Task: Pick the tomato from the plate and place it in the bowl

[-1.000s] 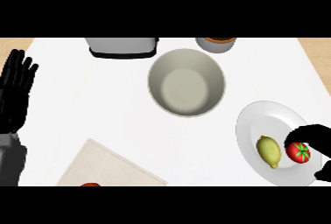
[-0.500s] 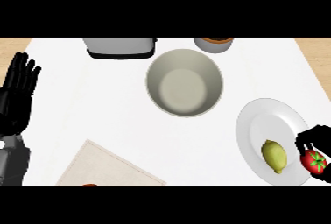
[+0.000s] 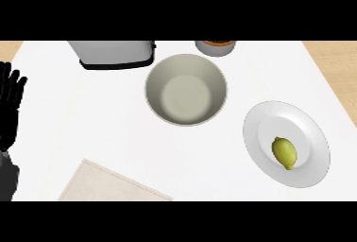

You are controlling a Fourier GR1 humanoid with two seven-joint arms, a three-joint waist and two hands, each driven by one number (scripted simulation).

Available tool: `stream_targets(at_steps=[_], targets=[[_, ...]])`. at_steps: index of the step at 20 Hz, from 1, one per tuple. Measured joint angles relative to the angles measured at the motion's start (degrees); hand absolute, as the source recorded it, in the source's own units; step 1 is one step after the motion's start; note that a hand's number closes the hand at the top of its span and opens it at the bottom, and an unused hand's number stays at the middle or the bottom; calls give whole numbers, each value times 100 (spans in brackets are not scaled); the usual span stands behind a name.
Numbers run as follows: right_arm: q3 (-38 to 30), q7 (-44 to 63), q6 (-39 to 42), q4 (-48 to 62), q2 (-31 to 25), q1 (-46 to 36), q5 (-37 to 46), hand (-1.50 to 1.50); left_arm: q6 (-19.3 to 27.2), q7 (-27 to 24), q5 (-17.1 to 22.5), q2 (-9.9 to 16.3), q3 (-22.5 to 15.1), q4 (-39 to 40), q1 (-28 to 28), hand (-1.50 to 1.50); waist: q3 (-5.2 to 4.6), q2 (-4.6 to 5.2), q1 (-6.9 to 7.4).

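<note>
From the head view we saw no tomato and no right hand anywhere. On the white plate [image 3: 307, 124] only a lemon [image 3: 284, 152] lay. The bowl [image 3: 186, 90] sat just left of it on the desk [image 3: 90, 118]. Our left hand [image 3: 8, 106] rested open, fingers straight, at the left edge.

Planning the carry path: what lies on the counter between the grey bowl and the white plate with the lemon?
Nothing: head view shows bare white counter between bowl and plate.
</note>
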Motion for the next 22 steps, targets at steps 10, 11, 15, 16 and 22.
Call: stream_targets(at_steps=[10,11,15,16,22], targets=[[-543,1491,695,-3434,454,794,-778,150,-54,104,49,29,14,-173,102,0,3,-20,49],[-567,1618,841,-3850,477,830,-879,150,-64,123,61,41,24,-191,113,0,2,-23,58],[-585,2238,1436,-5501,766,879,-1394,150,-104,68,58,-2,-23,-174,127,0,6,-13,85],[-554,2472,1591,-5884,873,847,-1526,150,-134,57,64,-5,-39,-205,152,0,8,-9,125],[-173,4236,2491,-7728,1422,232,-2380,150,-94,128,8,-102,-190,-219,-32,0,20,44,311]])
